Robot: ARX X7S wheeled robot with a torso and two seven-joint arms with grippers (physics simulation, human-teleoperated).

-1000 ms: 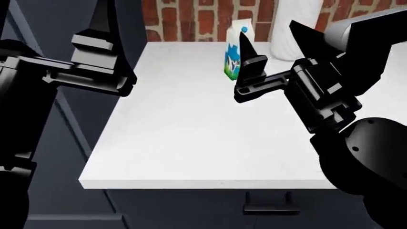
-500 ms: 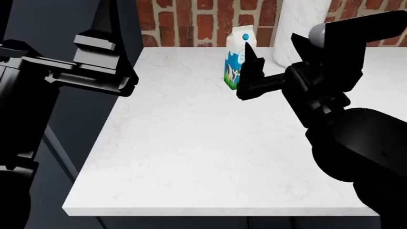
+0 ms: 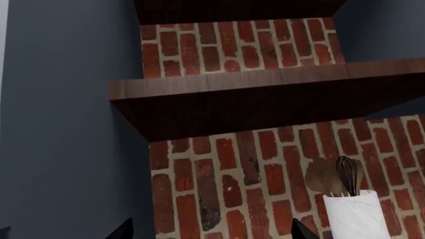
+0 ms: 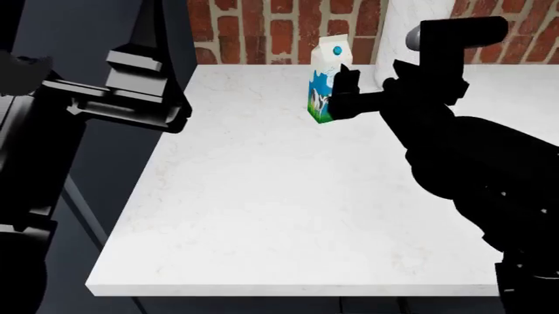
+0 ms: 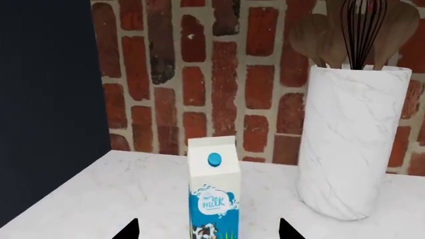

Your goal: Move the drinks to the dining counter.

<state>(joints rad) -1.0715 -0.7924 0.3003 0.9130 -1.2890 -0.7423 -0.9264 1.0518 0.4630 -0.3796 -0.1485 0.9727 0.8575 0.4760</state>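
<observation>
Milk carton (image 4: 325, 80), head view: upright near the back of the white marbled tabletop (image 4: 262, 196), close to the red brick wall (image 4: 262, 29). Gable-topped box, white upper half with a round blue cap, blue-and-green print lower down. A white marbled cylinder (image 4: 402, 39) stands just beside it. Right end effector (image 4: 345, 91), matte black and angular, sits immediately beside the carton at its lower half; contact cannot be judged. Left end effector (image 4: 144, 98) hangs off the tabletop's left edge, before a dark grey panel; its grip state is not visible here.

Left wrist view: dark wooden shelf (image 3: 265, 97) on brick, the cylinder (image 3: 359, 216) holding a wire whisk (image 3: 347, 174) and wooden spoons. Two black fingertips (image 3: 123, 231) set wide apart, nothing between.

Right wrist view: carton (image 5: 214, 191) centred, standing between two spread fingertips (image 5: 129, 231), ungripped. Cylinder (image 5: 349, 139) near it.
</observation>
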